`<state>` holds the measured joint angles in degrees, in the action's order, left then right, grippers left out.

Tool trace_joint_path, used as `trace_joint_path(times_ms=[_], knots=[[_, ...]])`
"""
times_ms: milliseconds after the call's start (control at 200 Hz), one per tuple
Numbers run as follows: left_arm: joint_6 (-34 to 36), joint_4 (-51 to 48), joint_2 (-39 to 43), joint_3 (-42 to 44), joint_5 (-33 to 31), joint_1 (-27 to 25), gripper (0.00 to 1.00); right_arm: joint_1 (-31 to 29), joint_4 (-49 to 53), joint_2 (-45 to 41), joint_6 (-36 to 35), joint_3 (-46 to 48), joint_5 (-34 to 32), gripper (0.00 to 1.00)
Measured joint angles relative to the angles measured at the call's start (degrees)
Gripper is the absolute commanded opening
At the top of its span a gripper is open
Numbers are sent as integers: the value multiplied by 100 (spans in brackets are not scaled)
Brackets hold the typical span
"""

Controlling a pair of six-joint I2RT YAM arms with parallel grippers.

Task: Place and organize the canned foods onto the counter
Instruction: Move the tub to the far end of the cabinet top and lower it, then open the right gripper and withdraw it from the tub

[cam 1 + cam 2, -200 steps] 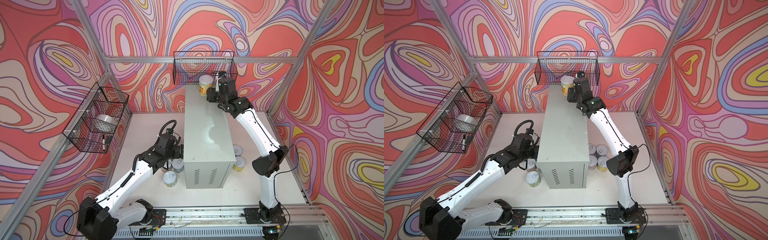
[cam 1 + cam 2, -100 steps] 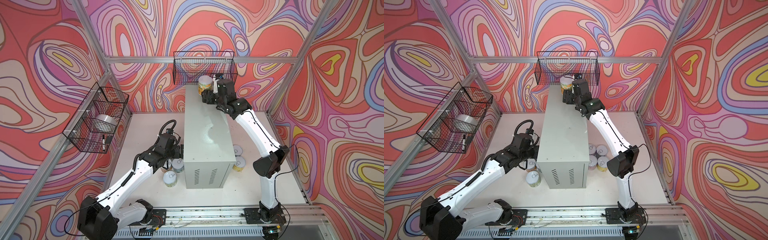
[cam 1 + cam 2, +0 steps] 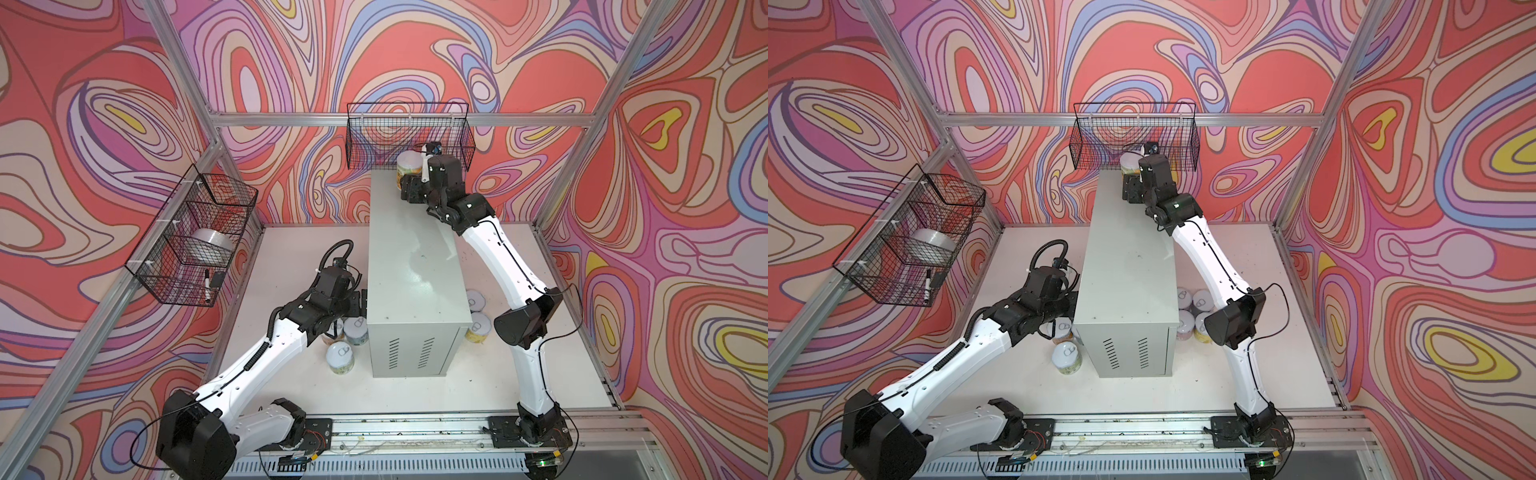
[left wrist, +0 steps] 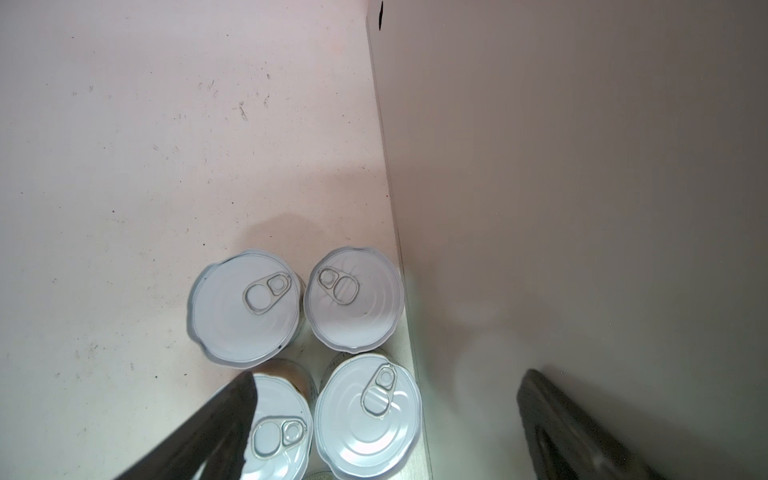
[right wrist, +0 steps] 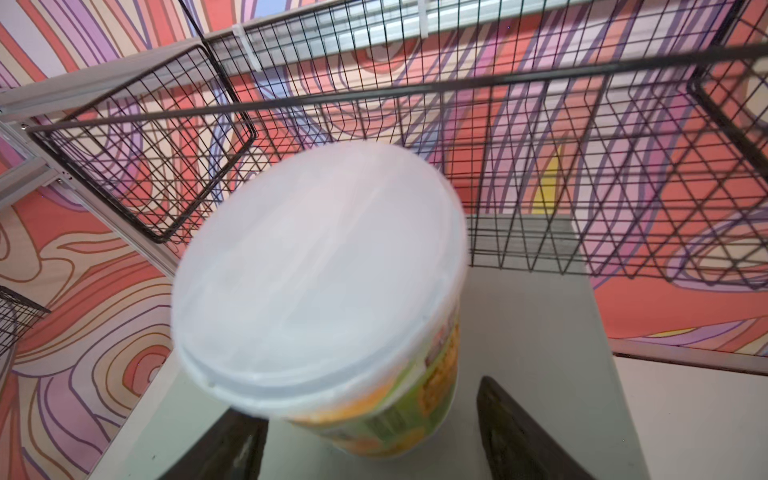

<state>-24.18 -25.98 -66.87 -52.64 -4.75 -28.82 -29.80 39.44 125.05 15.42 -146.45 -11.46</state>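
Grey counter (image 3: pixel 411 266) stands mid-table (image 3: pixel 291 249). One yellow-green can (image 5: pixel 320 274) sits upright at its far end, just below the wire basket (image 3: pixel 409 133). The right gripper (image 5: pixel 368 411) is spread around it, with a gap showing at one finger. Against the counter's side, five cans (image 4: pixel 245 307) stand on the table, and the left gripper (image 4: pixel 386 380) hangs spread wide above them.

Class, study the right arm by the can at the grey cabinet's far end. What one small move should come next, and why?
Probably draw the right gripper straight back, clear of the fruit can. The can stands on the counter by the wire basket, the jaws are open either side without gripping it, and more cans wait on the tabletop.
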Motion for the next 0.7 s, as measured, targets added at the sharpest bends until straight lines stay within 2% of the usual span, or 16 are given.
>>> trace_joint_path(times_ms=[341, 516, 646, 701], knots=[[-4, -2, 0, -26, -20, 4, 98, -7, -122, -20, -122, 155, -564, 81], [-7, -2, 9, -26, -24, 4, 99, 39, -468, -199, -157, 662, -372, 81], [-7, -15, 76, -26, -28, 4, 100, 48, -518, -234, -122, 691, -264, 82], [-7, -26, 127, -26, -28, 4, 100, 50, -511, -236, -118, 691, -234, 86]])
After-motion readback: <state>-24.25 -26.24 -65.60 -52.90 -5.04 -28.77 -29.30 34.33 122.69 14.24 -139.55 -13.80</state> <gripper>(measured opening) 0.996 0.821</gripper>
